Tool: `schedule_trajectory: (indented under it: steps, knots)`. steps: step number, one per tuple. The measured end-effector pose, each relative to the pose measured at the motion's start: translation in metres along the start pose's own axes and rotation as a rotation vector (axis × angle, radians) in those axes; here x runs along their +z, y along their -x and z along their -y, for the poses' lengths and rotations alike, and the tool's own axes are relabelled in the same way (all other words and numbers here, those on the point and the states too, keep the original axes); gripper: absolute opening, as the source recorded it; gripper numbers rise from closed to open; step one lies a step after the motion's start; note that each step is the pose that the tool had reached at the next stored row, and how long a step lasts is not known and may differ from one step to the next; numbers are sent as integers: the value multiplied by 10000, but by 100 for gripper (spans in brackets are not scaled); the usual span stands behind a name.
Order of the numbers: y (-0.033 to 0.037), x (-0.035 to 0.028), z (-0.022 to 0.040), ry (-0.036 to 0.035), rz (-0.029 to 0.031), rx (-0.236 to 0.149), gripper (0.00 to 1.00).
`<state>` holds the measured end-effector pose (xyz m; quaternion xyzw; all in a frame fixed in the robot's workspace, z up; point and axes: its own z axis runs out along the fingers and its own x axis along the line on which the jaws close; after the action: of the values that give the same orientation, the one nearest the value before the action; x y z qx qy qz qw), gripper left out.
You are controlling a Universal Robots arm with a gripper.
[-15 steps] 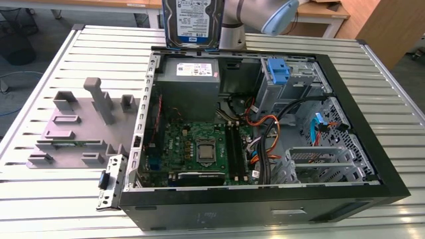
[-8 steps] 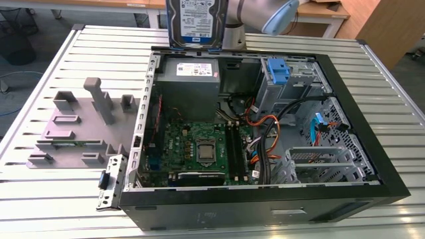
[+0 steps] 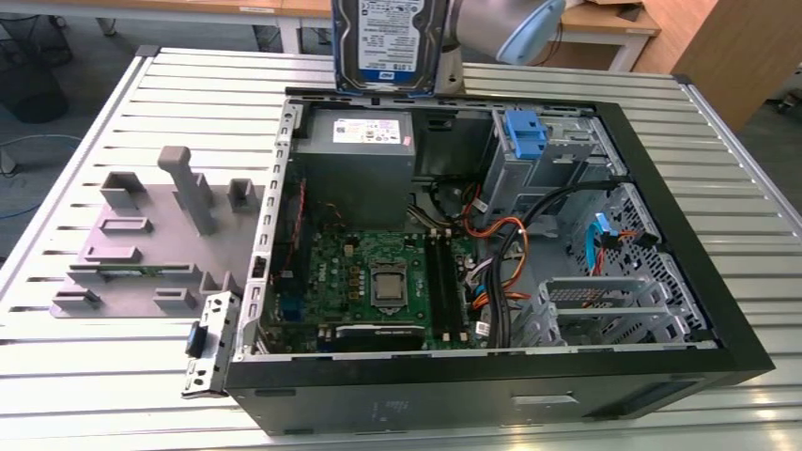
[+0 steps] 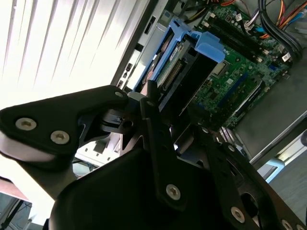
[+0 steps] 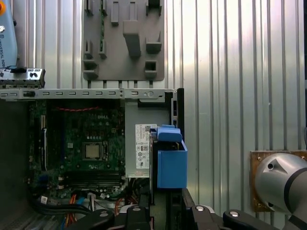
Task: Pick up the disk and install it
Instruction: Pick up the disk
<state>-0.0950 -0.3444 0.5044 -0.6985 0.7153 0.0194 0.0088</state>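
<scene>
Between the fingers of the claw (image 5: pixel 168 213) sits the disk (image 3: pixel 386 42), pinched at one end, its long axis running straight out from the claw and down toward the open computer case (image 3: pixel 701 310). It hangs above the power supply (image 3: pixel 357 136). The drive cage (image 3: pixel 558 160), holding a lone blue bracket (image 3: pixel 527 132), lies lower, toward the exterior view's right.

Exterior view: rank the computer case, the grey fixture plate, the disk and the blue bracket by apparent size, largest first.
1. computer case
2. grey fixture plate
3. disk (cropped at the picture's top edge, so its rank is tentative)
4. blue bracket
</scene>
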Motion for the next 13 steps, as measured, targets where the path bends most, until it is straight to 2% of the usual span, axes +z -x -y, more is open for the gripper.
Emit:
schedule_trajectory:
  steps: [9,13]
  knots:
    - [4,-1,190,0,0,0,35]
    - [6,-2,256,0,0,0,35]
